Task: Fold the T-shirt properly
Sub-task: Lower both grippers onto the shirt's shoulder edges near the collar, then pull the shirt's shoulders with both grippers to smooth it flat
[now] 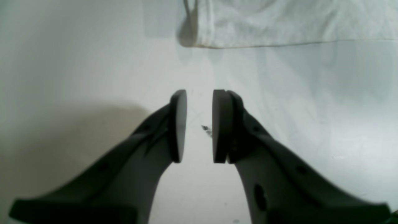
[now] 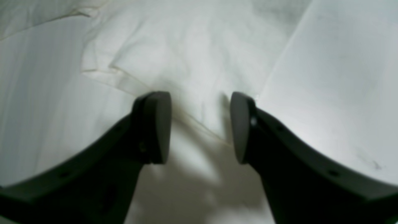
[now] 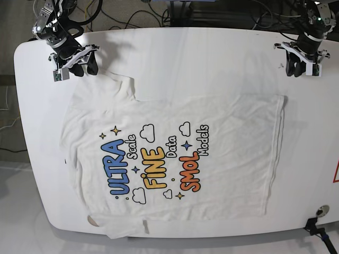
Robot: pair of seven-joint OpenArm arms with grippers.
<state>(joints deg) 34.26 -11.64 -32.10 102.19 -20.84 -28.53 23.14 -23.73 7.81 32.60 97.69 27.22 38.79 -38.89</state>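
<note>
Jaws parted and holding nothing, the right gripper (image 2: pixel 200 127) straddles the sleeve hem of the T-shirt (image 3: pixel 175 159), which lies flat print-up across the table (image 3: pixel 212 58). The left gripper (image 1: pixel 199 124), also parted (and empty), hovers near the far corner; it should pinch the hem edge squarely.
</note>
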